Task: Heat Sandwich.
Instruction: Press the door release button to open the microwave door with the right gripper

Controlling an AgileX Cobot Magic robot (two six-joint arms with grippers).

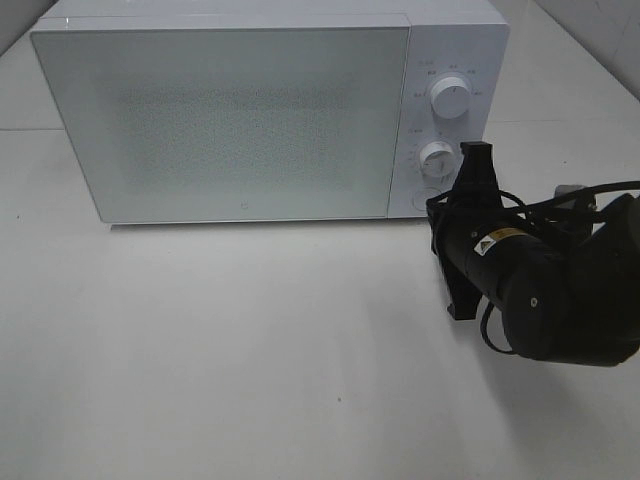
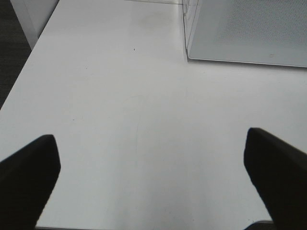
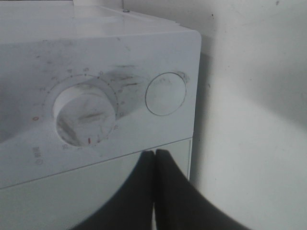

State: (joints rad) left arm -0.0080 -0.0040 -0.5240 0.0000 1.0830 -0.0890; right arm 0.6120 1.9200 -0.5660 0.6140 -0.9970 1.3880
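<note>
While its door (image 1: 220, 120) stands shut, the white microwave (image 1: 460, 30) sits at the far part of the white table (image 1: 250, 380).

- Control panel, at the microwave's right end: upper dial (image 1: 449, 99), lower dial (image 1: 437, 158), round button (image 3: 165, 94) below them.
- Right gripper (image 1: 478, 152): black, fingers pressed together and gripping nothing. Its tips are just before the microwave's lower right front corner, beside the lower dial and the button. Whether they touch the panel cannot be told.
- Black cables (image 1: 560, 205): looped over the right arm, in front of the microwave's right end.
- Left gripper (image 2: 153, 177): fingers (image 2: 29, 177) spread wide, holding nothing, above bare tabletop in front of the microwave's left front corner.
- Sandwich: place cannot be told; the microwave's interior is hidden behind the door.
</note>
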